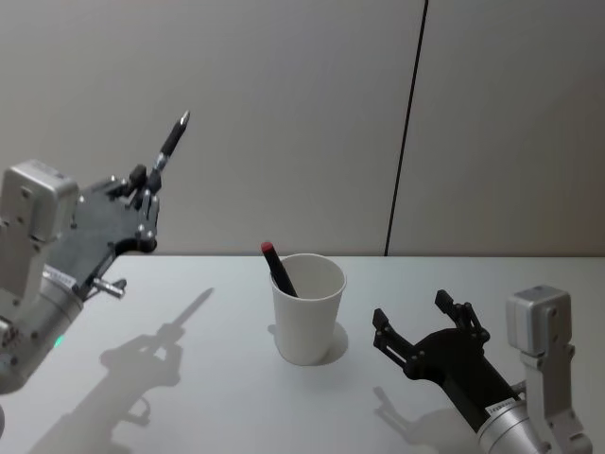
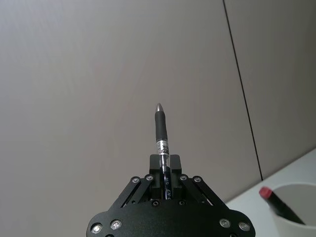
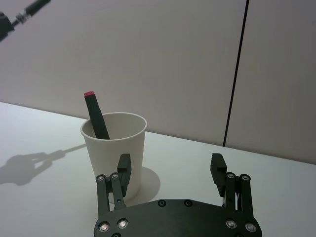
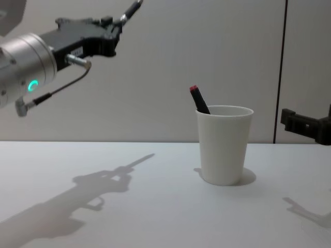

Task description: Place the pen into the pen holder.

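Though tilted, marker [image 1: 281,272] in pen holder [image 1: 308,331]

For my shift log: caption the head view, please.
Left gripper holds a pen raised left of the cup, which holds a red-capped pen; right gripper open beside it.

Bright, even light casts soft shadows across the table [image 1: 236,416]
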`<state>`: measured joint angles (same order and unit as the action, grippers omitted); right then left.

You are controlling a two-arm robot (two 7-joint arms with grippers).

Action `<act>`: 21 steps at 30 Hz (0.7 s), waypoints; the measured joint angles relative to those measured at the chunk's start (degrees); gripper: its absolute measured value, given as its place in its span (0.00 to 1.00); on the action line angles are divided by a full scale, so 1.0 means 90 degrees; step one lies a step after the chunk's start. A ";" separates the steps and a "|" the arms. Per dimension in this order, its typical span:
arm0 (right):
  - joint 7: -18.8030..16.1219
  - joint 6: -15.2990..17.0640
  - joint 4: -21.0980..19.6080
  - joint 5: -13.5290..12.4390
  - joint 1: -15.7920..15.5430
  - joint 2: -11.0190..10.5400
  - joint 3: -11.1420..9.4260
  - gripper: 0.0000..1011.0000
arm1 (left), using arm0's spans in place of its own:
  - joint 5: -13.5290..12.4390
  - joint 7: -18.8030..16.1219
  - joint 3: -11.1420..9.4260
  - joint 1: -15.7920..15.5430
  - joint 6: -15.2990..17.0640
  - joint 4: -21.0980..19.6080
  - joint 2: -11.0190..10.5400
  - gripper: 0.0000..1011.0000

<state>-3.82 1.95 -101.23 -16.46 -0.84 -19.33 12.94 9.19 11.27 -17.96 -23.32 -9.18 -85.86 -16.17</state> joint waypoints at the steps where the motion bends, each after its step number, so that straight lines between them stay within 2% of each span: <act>1: 0.0000 0.0000 0.0000 0.0000 0.0000 0.0000 0.0000 0.99 | 0.0018 0.0044 0.0005 -0.0032 -0.0082 0.0030 0.0002 0.12; 3: 0.0000 0.0000 0.0000 0.0000 0.0000 0.0000 0.0000 0.99 | 0.0120 0.0261 0.0022 -0.0178 -0.0430 0.0192 0.0015 0.12; 5: 0.0000 0.0000 0.0000 0.0000 0.0000 0.0000 0.0000 0.99 | 0.0139 0.0296 0.0025 -0.0213 -0.0483 0.0231 0.0019 0.12; 8: 0.0000 0.0000 0.0000 0.0000 0.0000 0.0000 0.0000 0.99 | 0.0337 0.0632 0.0032 -0.0400 -0.0915 0.0455 0.0051 0.12; 14: 0.0000 0.0000 0.0000 0.0000 0.0000 0.0000 0.0000 0.99 | 0.0659 0.1130 0.0022 -0.0666 -0.1380 0.0794 0.0112 0.12; 21: 0.0000 0.0002 0.0000 0.0000 -0.0001 0.0002 -0.0001 0.99 | 0.1224 0.1947 -0.0029 -0.0997 -0.1862 0.1268 0.0212 0.12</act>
<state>-3.83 1.96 -101.23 -16.46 -0.85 -19.32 12.93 20.21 28.80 -18.23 -32.29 -25.94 -74.45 -14.27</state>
